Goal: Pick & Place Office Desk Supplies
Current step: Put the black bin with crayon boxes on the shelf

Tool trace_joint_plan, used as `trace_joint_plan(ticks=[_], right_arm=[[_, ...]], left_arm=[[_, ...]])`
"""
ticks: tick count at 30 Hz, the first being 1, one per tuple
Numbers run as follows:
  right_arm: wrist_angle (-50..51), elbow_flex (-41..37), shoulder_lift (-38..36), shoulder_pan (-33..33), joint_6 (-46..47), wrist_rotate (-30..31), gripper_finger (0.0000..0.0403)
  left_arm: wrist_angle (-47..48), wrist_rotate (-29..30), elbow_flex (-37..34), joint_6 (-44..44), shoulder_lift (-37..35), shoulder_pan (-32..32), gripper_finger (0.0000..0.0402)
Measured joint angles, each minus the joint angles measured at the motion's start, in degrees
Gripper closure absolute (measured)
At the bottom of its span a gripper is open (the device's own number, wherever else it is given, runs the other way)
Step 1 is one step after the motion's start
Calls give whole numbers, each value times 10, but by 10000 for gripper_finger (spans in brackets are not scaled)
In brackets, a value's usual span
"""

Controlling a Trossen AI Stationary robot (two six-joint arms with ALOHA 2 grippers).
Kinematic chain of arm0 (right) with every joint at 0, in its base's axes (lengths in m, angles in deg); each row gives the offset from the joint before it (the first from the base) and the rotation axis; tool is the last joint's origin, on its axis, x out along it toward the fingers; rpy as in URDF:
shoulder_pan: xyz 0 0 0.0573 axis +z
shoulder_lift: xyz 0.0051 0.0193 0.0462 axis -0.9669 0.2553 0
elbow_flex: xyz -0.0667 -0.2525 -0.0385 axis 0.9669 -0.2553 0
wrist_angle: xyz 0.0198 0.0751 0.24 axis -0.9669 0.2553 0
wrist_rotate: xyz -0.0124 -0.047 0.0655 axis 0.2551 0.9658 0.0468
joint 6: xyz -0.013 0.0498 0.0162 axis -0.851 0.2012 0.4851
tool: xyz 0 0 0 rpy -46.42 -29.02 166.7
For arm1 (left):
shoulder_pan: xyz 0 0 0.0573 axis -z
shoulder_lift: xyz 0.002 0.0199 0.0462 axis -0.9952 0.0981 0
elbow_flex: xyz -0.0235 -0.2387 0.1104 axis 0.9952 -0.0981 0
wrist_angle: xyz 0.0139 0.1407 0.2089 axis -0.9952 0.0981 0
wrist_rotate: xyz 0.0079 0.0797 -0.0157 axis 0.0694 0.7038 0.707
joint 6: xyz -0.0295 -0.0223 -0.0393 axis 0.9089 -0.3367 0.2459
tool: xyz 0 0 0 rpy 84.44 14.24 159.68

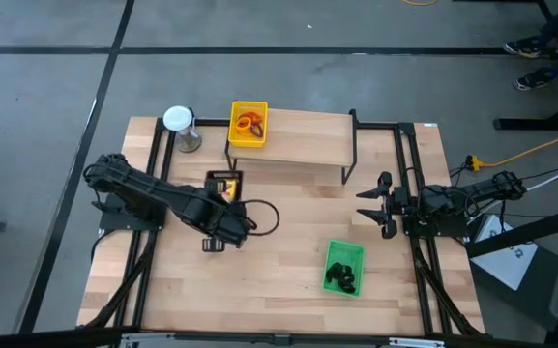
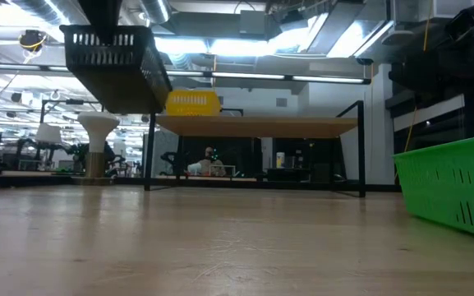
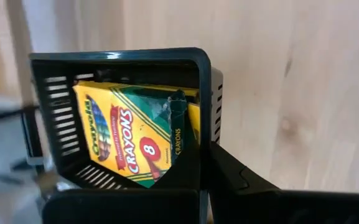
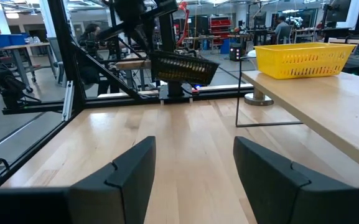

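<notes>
My left gripper (image 1: 222, 205) is shut on the black tray (image 1: 224, 184), which hangs in the air above the table's middle left. In it lie yellow crayon boxes (image 3: 135, 140). The low view shows the black tray (image 2: 113, 57) high up and tilted. The yellow tray (image 1: 249, 124) stands on the wooden shelf with orange and purple rings (image 1: 250, 123) inside. The green tray (image 1: 343, 268) stands on the table and holds black clips (image 1: 341, 278). My right gripper (image 1: 375, 205) waits open at the table's right side, touching nothing. My left gripper holds the black tray by one short end wall (image 3: 203, 134), near its middle. One finger (image 3: 129, 202) is inside the tray and the other finger (image 3: 241, 180) is outside, with the wall pinched between them. The tray is lifted clear of the table and tilted.
A grey cylinder with a white round top (image 1: 179, 126) stands at the far left by the shelf. The shelf (image 1: 303, 145) on black legs spans the far middle. Bare wood lies between the green tray and my left arm.
</notes>
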State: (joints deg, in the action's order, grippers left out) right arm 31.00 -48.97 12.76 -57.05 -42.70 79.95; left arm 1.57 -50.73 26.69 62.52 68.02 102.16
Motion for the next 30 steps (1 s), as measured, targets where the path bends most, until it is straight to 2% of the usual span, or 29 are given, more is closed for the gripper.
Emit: trace_joint_plan(ticks=[6, 14, 21, 25, 30], right_arm=[[0, 0, 0, 0, 0, 0, 184], [0, 0, 0, 0, 0, 0, 184], [0, 0, 0, 0, 0, 0, 184], [0, 0, 0, 0, 0, 0, 184], [0, 0, 0, 0, 0, 0, 184]], left_arm=[[-51, 3, 0, -96, 0, 11, 398], [-90, 39, 0, -194, 0, 13, 398], [-143, 33, 14, -275, 2, 8, 398], [-151, -5, 89, -272, 25, -14, 398], [-109, -27, 252, -291, 77, -47, 398]])
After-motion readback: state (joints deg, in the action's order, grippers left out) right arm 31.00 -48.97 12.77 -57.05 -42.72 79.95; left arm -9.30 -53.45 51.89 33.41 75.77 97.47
